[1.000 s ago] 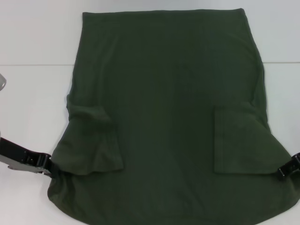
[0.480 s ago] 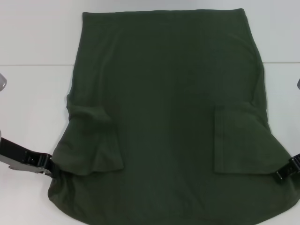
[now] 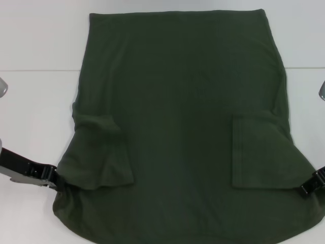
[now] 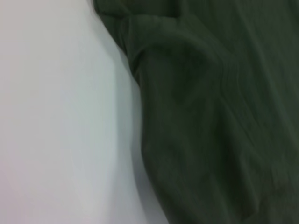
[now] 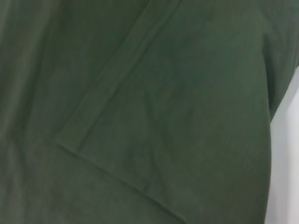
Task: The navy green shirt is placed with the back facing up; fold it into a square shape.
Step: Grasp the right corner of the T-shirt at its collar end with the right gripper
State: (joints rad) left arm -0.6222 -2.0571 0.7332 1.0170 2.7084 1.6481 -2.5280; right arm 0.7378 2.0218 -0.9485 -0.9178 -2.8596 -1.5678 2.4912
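Head view showed the navy green shirt [image 3: 183,127] lying back-up on the white desk [image 3: 35,101], its hem toward the far edge and its shoulder end at the near edge, with both short sleeves already turned inward onto the back panel. The left gripper [image 3: 55,180] sat at the shirt's left side near the near-left corner of the desk, touching the cloth edge just below the folded left sleeve [image 3: 104,157]; the right gripper [image 3: 307,188] sat at the matching spot on the right side, just beside the folded right sleeve [image 3: 259,152]. The left pair of fingers was closed on fabric; whether the right pair was closed on it or merely resting against it could not be told, since the tips were lost against the dark cloth. The wrist views added only close cloth: the left wrist view showed the shirt's rumpled side edge [image 4: 140,93] against bare desk, the right wrist view the sleeve's stitched hem [image 5: 117,74] lying flat. The step in hand looked like taking hold of the two side edges for the next fold. To do it well, both grippers would need to catch all the layers at equal height, lift together, and carry the cloth evenly so the fold line ran straight across and the tucked sleeves stayed in place.
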